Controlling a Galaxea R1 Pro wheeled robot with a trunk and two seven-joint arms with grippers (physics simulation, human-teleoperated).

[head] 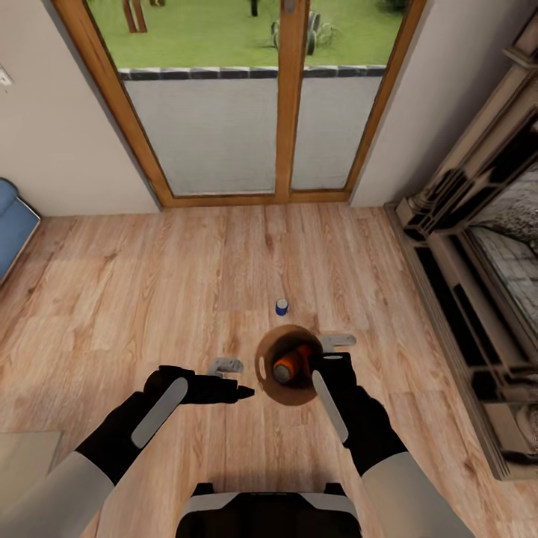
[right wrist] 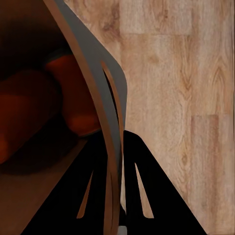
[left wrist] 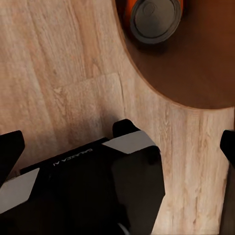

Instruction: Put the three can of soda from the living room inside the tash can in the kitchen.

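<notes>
Right hand [head: 334, 356] pinches bin [head: 263, 371] rim; left wrist reads GALAXEA.

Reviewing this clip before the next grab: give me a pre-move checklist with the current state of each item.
1. Right gripper clamped on the bin wall: ok, the wall sits between its fingers in the right wrist view.
2. Orange cans inside the bin: ok, two show in the right wrist view.
3. Blue can collected: not ok, it stands upright on the floor beyond the bin.
4. Left gripper free: ok, open with nothing between its fingers.
5. Bin in the kitchen: not ok, the glass doors and fireplace are here.
</notes>
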